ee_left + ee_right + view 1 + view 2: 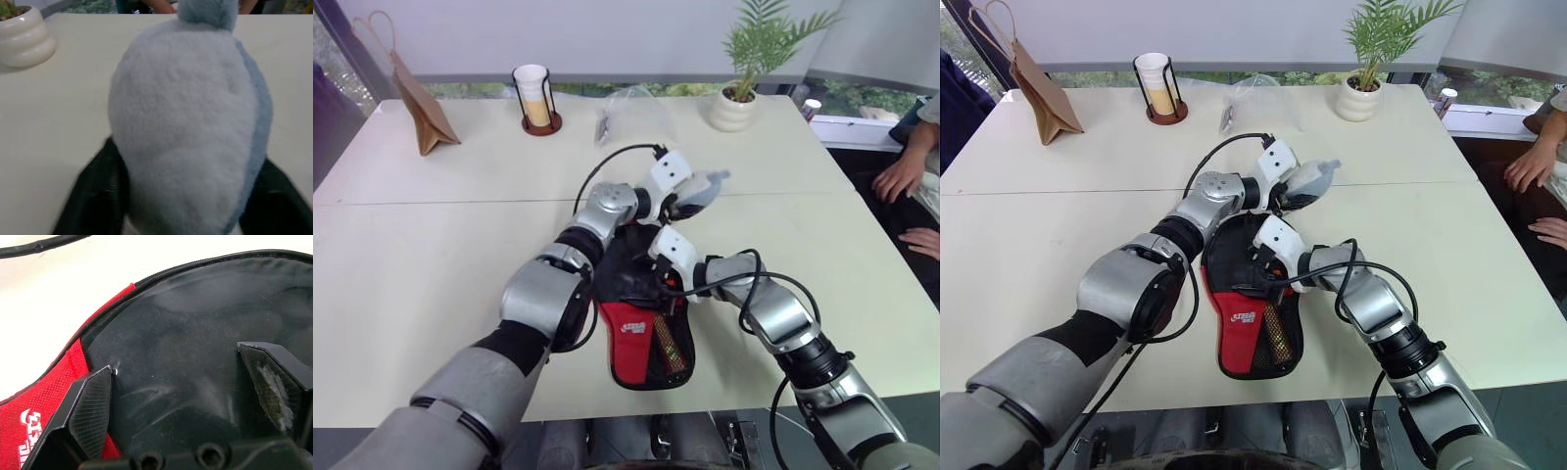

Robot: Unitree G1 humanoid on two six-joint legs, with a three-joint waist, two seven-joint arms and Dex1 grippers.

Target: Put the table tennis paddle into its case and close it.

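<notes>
- Counter (431, 255): pale, two slabs butted together. The work sits on the near slab, close to the front edge.
- Case (641, 338): lies flat, round black end away from me and red panel with its logo and mesh pocket nearest me. It is soft fabric, so I expect it to buckle or slide if pushed. Judgement: pin it with one arm and take the flap at its zip edge.
- Paddle (195, 347): in the right wrist view I take the glossy black face inside the case's piped rim for the paddle's rubber, though I cannot be sure. I cannot make out the handle. It should be light and stiff, with a grippy face that marks easily, so I'd nudge it at the edge or the handle.
- Grey fuzzy pouch (186, 98): held up off the counter in the left pincer, by the far end of the case. It looks plush and squashy, and it is no part of the job.
- Left pincer (188, 152): fingers spread wide, one on each side of the pouch. They press it.
- Right pincer (174, 361): fingers spread, poised over the glossy black face and gripping nothing.
</notes>
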